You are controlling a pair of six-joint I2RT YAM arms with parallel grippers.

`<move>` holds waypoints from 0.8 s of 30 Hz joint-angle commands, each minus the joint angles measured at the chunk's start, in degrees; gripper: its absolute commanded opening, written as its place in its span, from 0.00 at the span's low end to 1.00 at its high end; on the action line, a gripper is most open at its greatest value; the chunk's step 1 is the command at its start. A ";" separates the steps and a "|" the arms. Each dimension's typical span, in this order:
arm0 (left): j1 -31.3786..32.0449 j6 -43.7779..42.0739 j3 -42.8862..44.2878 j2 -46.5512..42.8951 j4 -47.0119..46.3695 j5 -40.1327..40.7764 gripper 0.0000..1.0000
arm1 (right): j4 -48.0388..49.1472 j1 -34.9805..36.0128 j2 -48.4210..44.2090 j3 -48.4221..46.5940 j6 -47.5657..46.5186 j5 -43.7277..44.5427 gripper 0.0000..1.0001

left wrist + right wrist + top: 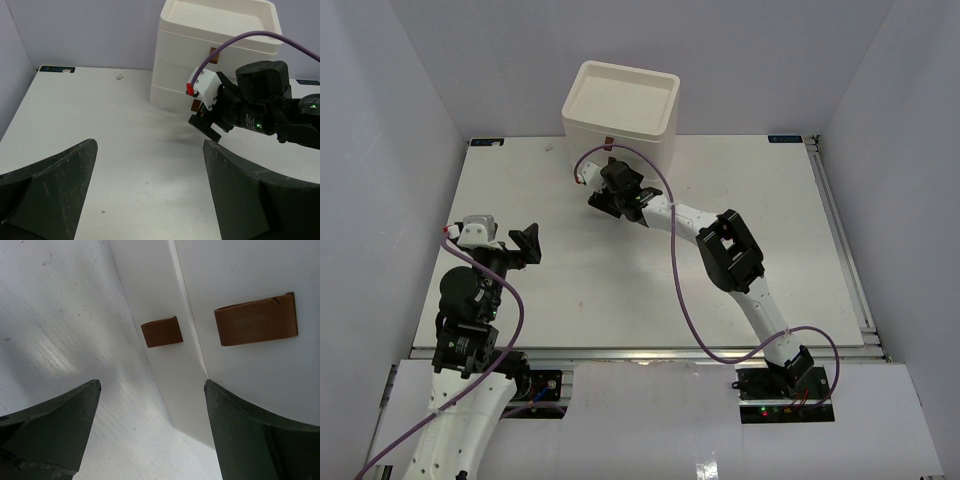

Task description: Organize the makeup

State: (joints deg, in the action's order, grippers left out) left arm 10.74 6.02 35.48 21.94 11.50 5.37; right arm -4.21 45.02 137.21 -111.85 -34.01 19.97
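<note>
1. White walls enclosed the counter [520,200], a cream drawer chest [620,100] at its far edge.
2. No makeup showed anywhere; likely stowed in drawers, task near done.
3. Right tool [150,385], jaws apart and empty, faced brown pull tabs [161,331], clear only from its wrist; left tool [150,145] gaped empty.

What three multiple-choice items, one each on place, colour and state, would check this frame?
1. The right gripper is: A) close in front of the drawer chest; B) behind the chest; C) high above the chest's top.
2. The chest's pull tabs are: A) green; B) brown; C) blue.
3. The left gripper is: A) shut on a tube; B) shut, empty; C) open, empty.
Answers: 1 A, the drawer fronts fill about half its wrist view; 2 B, both tabs show brown; 3 C, its jaws stand wide apart with nothing between them.
</note>
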 commanded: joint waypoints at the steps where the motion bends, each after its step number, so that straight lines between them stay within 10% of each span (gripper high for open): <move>1: 0.24 0.04 -0.10 0.56 -0.83 -0.63 0.98 | 3.50 -0.63 -1.77 0.99 -1.76 1.79 0.91; 15: 0.32 0.14 -0.06 1.19 -0.95 -1.85 0.98 | -9.72 -0.62 -15.08 7.68 -2.11 -23.09 0.90; 24: 0.24 0.17 -0.06 1.50 -0.74 -1.94 0.98 | -10.79 -2.24 -8.81 4.89 -2.36 -13.23 0.91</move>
State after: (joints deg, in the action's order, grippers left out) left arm 10.74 6.02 35.48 23.01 11.51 4.29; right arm -12.81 44.33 124.54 -104.42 -36.84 2.49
